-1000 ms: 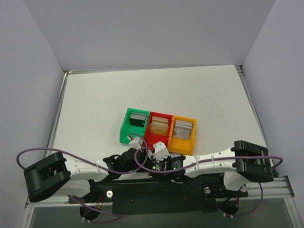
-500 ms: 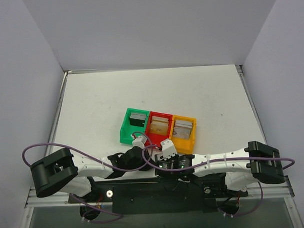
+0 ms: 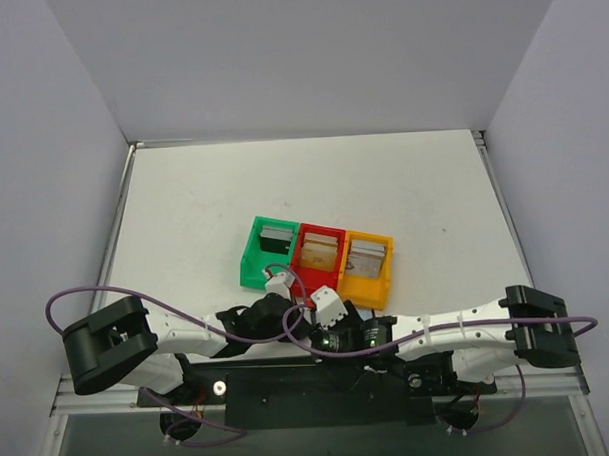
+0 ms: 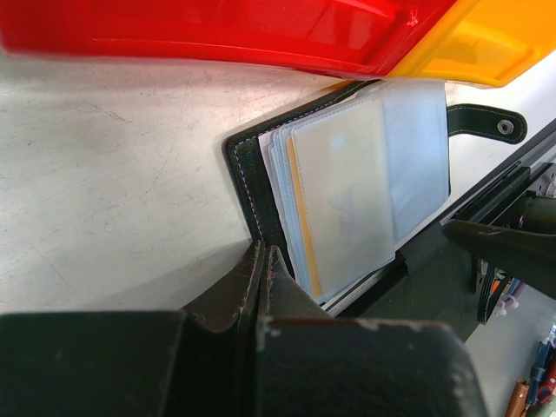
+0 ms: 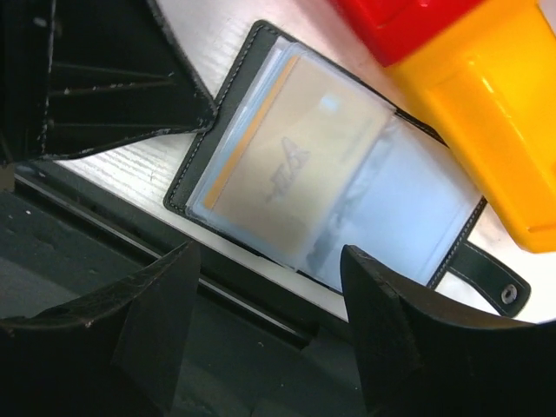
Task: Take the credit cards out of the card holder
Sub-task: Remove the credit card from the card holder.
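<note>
L pincer [image 4: 261, 261]: fingers pressed together, apparently nipping the black stitched cover edge of the card holder [image 4: 252, 174], right at its tips. It seems to pin the cover to the counter [image 3: 204, 201]. Keep that clamp firm, no lifting, so the holder can't slide when a card is pulled.

The holder lies open just ahead and to the R of the L pincer, clear sleeves fanned out. The top sleeve holds a tan card w/ an orange stripe [image 5: 295, 165]. Other sleeves look pale; can't tell what's in them.

R pincer [image 5: 268, 261]: fingers spread wide, nothing between them, hovering over the holder's near edge. The card sits just beyond its tips, the snap strap [image 5: 508, 295] off to its R.

Step in hand, as I judge it: get the top card out. Find the sleeve's open side first; not obvious from here. Come down w/ one finger on each face of the card's exposed edge, not the plastic. Pull along the sleeve, slow and straight, away from the L pincer.

The green-red-orange box row [image 3: 365, 289] sits just past both pincers; avoid bumping it.
</note>
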Robot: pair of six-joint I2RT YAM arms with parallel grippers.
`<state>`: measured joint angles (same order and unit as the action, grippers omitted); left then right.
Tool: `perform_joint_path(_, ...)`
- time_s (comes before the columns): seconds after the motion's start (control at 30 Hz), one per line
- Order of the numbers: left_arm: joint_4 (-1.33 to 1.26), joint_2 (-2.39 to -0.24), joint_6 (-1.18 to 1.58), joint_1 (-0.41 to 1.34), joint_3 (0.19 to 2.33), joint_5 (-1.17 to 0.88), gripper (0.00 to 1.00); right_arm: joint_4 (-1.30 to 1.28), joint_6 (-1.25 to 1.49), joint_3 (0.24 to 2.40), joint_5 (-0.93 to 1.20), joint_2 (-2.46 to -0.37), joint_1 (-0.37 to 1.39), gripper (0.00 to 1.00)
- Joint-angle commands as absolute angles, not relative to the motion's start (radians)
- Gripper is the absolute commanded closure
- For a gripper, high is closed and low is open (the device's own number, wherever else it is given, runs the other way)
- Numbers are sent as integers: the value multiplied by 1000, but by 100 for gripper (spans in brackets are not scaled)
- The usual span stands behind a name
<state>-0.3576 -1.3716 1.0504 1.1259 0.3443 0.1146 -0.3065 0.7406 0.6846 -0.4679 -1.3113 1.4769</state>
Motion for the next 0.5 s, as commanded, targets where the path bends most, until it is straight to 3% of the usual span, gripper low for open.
perform_joint_path(0.0, -403, -1367, 1048, 1129, 330, 109, 100, -282, 644, 709, -492, -1383, 1508, 39)
perform_joint_path(0.2, -411, -1356, 1054, 1129, 321, 109, 100, -296, 640, 742, -543, -1482, 1519, 41)
perform_joint_path(0.47, -403, -1350, 1052, 1129, 319, 110, 100, -356, 667, 776, -601, -1514, 1520, 53)
